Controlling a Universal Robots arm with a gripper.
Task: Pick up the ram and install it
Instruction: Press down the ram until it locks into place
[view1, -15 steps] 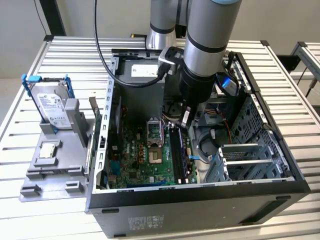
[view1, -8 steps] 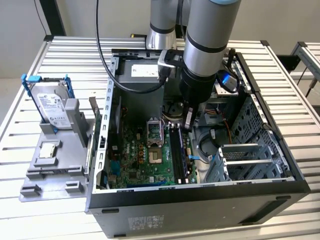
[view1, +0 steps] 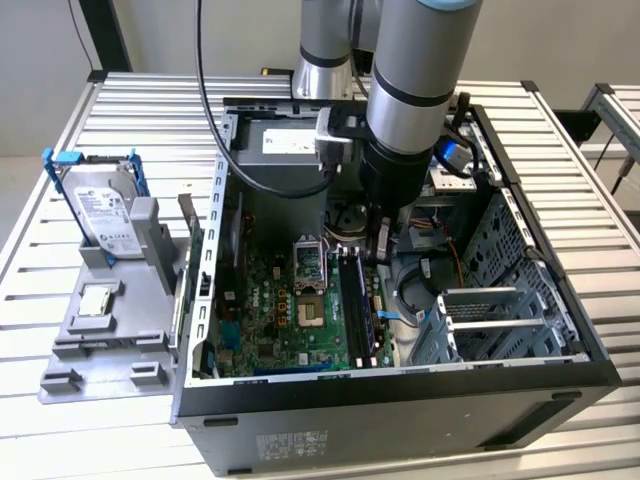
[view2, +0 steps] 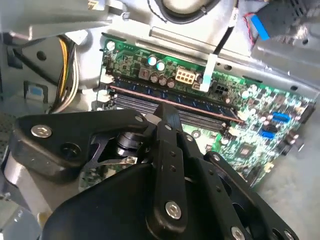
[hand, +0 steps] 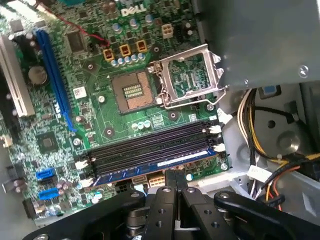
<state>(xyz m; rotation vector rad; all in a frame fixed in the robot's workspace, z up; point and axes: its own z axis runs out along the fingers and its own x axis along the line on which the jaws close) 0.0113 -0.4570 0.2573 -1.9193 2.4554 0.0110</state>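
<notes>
An open computer case (view1: 400, 390) is seen lying on a slatted metal table (view1: 80, 130) in the exterior view, with the green motherboard (view1: 300, 320) exposed inside it. The arm (view1: 410, 90) is lowered into the case from twelve o'clock, and its hand (view1: 383, 243) is placed just above the far end of the black memory slots (view1: 352, 310).

The ram (hand: 150, 168) is seen in the first wrist view as a long blue stick seated in the outermost of the slots, the one nearest the hand (hand: 174, 192); in the second wrist view the ram (view2: 170, 96) is shown lying along the slot bank, just beyond the fingertips. The black fingers (hand: 169, 200) are pressed together, with nothing pinched between them, and the hand (view2: 167, 117) is held just over the ram; whether they touch cannot be told.

An open processor socket (hand: 187, 80) is seen beside the slots. Outside the case, at nine o'clock in the exterior view, a silver hard drive (view1: 105, 215) in a blue-handled bracket is stood on a grey tray (view1: 100, 340).
</notes>
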